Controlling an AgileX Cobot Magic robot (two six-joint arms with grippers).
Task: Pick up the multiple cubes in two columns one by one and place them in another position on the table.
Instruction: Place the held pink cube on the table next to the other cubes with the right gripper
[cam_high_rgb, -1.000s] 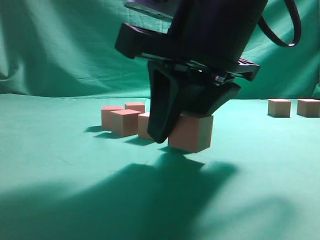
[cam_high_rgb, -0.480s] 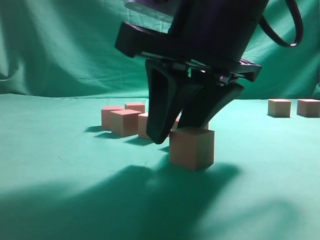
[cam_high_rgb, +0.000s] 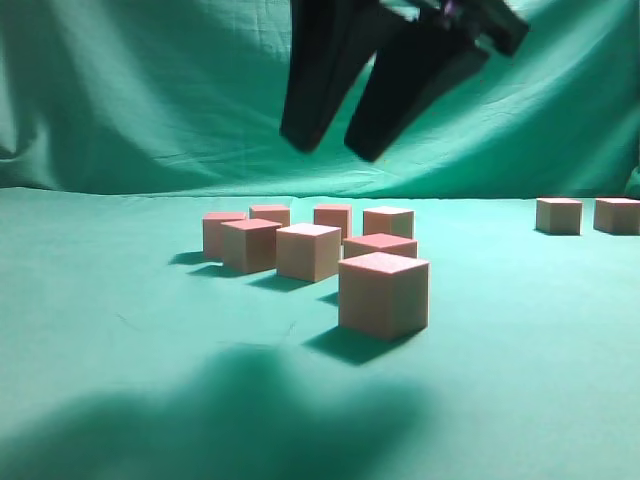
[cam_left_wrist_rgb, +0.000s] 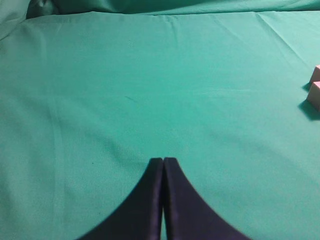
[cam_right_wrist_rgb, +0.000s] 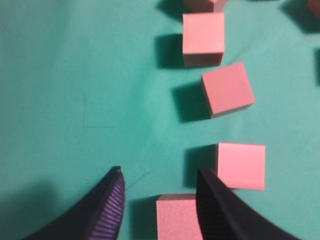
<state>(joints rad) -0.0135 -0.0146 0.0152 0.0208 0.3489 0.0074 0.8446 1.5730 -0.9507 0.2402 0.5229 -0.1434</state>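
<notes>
My right gripper (cam_high_rgb: 333, 145) hangs open and empty in the air above the cubes. In the right wrist view its jaws (cam_right_wrist_rgb: 159, 172) are spread, and the nearest cube (cam_right_wrist_rgb: 177, 217) sits on the table below them, untouched. That cube (cam_high_rgb: 383, 292) stands alone at the front of the teal table (cam_high_rgb: 120, 330). Several more cubes (cam_high_rgb: 309, 250) stand in a cluster behind it, and some show in the right wrist view (cam_right_wrist_rgb: 227, 89). My left gripper (cam_left_wrist_rgb: 163, 160) is shut and empty over bare cloth, with two cubes (cam_left_wrist_rgb: 315, 92) at the right edge of its view.
Two more cubes (cam_high_rgb: 558, 215) (cam_high_rgb: 616, 215) stand apart at the far right of the table. The wrinkled green curtain (cam_high_rgb: 120, 90) hangs behind the table. My arm's shadow falls on the cloth at the front.
My right gripper has opened, let go of the front cube and risen well above it. The cube now stands on the table, and the cubes behind it have come into view.
</notes>
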